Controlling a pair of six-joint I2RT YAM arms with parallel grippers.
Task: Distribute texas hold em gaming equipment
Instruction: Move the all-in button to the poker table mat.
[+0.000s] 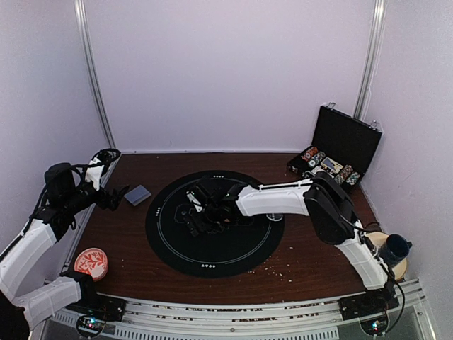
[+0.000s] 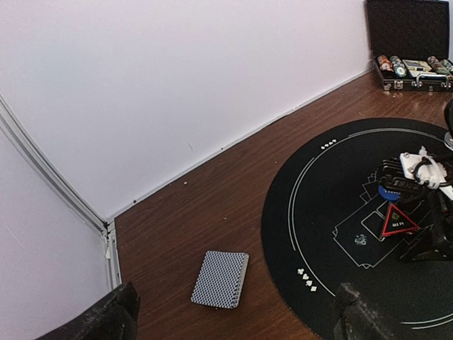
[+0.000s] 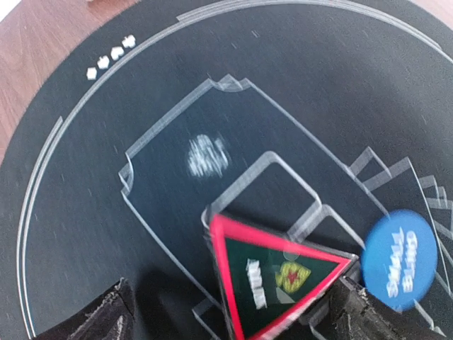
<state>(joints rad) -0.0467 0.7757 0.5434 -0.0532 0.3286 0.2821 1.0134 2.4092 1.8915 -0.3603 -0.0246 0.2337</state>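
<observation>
A red triangle marker [image 3: 279, 280] lies on the black round mat [image 3: 85, 184], between the fingers of my right gripper [image 3: 230, 319]. The jaws stand open, and the marker's right corner is close to the right finger [image 3: 357, 312]. A blue button disc [image 3: 398, 260] lies just to the right of it. In the top view the right gripper [image 1: 199, 212] reaches over the mat's middle. A grey-blue-backed deck of playing cards [image 2: 220, 279] rests on the wood left of the mat. My left gripper [image 2: 233, 322] is open, just short of the deck. Poker chips [image 1: 329, 166] sit in the case.
The open black case [image 1: 347, 138] stands at the back right by the wall. A red-and-white dish [image 1: 91, 263] sits at the front left, near the left arm's base. A dark blue cup [image 1: 395, 248] is at the right edge. Crumbs dot the wood at the front.
</observation>
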